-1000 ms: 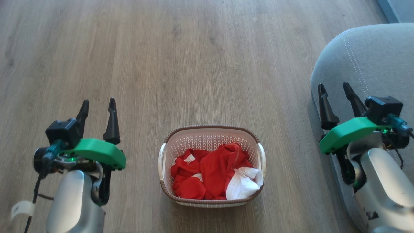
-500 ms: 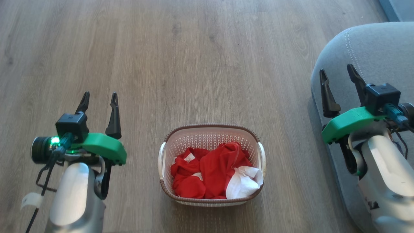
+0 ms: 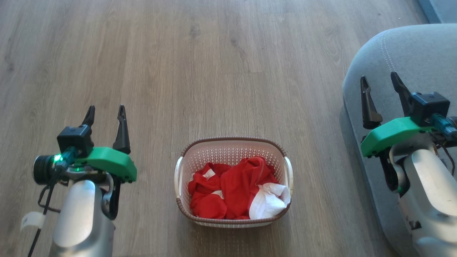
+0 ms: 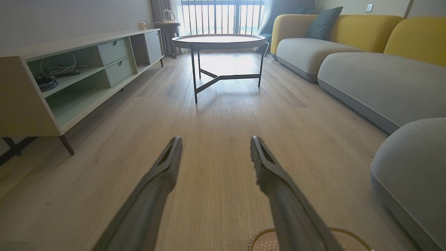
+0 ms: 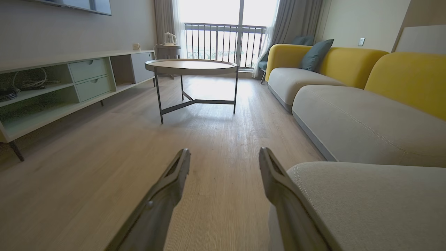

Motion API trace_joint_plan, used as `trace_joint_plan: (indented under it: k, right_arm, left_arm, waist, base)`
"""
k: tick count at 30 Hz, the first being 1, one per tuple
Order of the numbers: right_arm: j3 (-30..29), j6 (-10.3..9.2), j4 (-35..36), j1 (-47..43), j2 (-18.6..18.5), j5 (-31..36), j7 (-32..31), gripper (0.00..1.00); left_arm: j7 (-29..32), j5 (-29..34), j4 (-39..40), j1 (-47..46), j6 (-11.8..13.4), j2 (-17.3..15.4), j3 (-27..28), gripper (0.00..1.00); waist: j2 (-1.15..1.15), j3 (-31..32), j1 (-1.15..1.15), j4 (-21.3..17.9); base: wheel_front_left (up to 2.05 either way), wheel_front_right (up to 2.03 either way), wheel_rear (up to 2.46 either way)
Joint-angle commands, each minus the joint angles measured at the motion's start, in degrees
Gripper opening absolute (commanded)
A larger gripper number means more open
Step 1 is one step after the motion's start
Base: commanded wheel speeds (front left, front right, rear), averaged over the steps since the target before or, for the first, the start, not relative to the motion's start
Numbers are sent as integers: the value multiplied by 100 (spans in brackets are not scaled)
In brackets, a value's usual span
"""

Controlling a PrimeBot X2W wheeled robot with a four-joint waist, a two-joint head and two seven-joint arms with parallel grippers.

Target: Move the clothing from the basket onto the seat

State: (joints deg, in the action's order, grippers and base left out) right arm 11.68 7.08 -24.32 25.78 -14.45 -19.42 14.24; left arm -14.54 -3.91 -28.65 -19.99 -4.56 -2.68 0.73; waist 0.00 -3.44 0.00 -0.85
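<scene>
The left forearm [image 3: 80, 221] and right forearm [image 3: 432, 192] rise from the lower corners of the head view, each wrist capped by a green bracket [image 3: 107, 165]. The left gripper [image 3: 107, 107] and right gripper [image 3: 378, 75] point forward, jaws wide apart and empty. The right one sits higher in the head view. A green lamp [image 3: 56, 157] glows on the left wrist.

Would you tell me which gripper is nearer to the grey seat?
Right. The right gripper hovers over the edge of the seat; the left gripper is to the left of the basket, over the floor.
</scene>
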Motion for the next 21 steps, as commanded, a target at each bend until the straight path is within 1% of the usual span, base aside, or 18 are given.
trace_joint_plan:
  k: [1, 7, 11, 16, 21]
  right_arm:
    - [72, 41, 172, 198, 2, -32, 75, 100]
    - [75, 41, 253, 220, -11, -57, 75, 100]
    - [57, 41, 410, 274, -4, -31, 75, 100]
    - [-1, 41, 633, 430, -32, -20, 75, 100]
    - [-109, 41, 930, 645, -75, -35, 75, 100]
  left_arm:
    - [-46, -27, 170, -303, -4, -84, 197, 100]
    - [-46, -25, 156, -293, -36, -66, 198, 100]
    - [-46, -60, 138, -278, -59, -50, 168, 100]
    - [-46, -113, 199, -347, -127, -34, 24, 100]
    - [-46, -221, 96, -497, -163, -25, -133, 100]
  waist:
    - [0, 1, 0, -2]
    - [0, -25, 0, -10]
    - [0, -179, 0, -28]
    - [0, -546, 0, -56]
    - [0, -1070, 0, -109]
  base:
    - [0, 0, 0]
    - [0, 0, 0]
    - [0, 0, 0]
    - [0, 0, 0]
    - [0, 0, 0]
